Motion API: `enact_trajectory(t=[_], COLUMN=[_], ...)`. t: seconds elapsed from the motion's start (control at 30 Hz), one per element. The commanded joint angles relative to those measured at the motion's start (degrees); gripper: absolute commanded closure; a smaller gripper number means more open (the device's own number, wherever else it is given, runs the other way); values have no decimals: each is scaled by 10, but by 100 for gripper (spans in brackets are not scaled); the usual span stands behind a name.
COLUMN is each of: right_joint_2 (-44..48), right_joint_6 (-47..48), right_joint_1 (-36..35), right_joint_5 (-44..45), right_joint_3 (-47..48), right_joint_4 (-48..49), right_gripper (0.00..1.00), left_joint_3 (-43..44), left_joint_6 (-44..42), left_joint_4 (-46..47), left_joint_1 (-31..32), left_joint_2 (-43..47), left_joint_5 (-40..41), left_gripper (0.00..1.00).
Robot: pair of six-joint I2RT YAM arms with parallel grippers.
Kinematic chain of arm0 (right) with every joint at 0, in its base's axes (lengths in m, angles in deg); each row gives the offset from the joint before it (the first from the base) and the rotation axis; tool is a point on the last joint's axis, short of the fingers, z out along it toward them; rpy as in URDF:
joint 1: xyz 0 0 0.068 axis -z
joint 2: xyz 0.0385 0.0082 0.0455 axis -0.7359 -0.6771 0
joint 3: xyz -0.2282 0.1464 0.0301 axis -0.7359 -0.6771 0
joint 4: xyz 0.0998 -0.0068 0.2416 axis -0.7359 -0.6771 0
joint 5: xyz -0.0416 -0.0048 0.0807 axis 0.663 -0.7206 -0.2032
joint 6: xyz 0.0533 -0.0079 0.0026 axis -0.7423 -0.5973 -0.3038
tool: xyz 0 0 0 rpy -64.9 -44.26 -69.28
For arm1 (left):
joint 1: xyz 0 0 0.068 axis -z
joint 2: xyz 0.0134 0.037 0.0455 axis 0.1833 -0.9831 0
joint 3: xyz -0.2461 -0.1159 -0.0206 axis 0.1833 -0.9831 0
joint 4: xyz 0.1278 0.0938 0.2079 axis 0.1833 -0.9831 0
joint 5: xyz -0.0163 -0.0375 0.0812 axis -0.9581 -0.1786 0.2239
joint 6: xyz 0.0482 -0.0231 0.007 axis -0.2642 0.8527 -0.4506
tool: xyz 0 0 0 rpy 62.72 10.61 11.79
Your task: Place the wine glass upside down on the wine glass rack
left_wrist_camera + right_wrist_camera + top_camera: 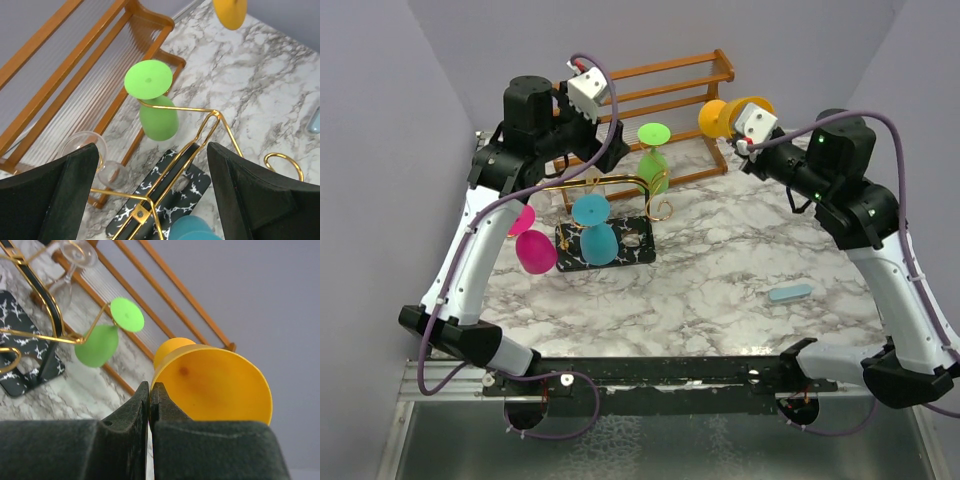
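Fingers of the right gripper (pixel 744 142) are seen from above closed on the orange wine glass (pixel 725 117), which is held aloft before the wooden shelf (pixel 670 75), well right of the wine glass rack (pixel 638 238). A green glass (pixel 653 170) and a teal glass (pixel 595 235) are hung upside down on that rack.

From the left wrist, the left gripper (pixel 152 150) is shown spread wide and empty above the rack's gold wire. A clear glass (pixel 90 155) is seen by the shelf.

From the right wrist, the fingers are shown pinching the rim of the orange wine glass.
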Motion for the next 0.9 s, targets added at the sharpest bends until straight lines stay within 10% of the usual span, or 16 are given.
enact_trajectory(t=[0.0, 0.6, 0.87], right_joint_2=[-18, -47, -43], right_joint_6=[-40, -94, -81], right_joint_1=[1, 1, 1], right_joint_5=[-82, -260, -284], right_joint_3=[64, 103, 100], right_joint_4=[-6, -27, -39], right_gripper=[99, 99, 99], left_joint_3=[-8, -99, -129], left_joint_6=[102, 306, 341], left_joint_4=[101, 235, 256], left_joint_1=[-3, -2, -2], left_joint_2=[18, -1, -11], left_joint_5=[-72, -198, -212], left_gripper=[10, 22, 42])
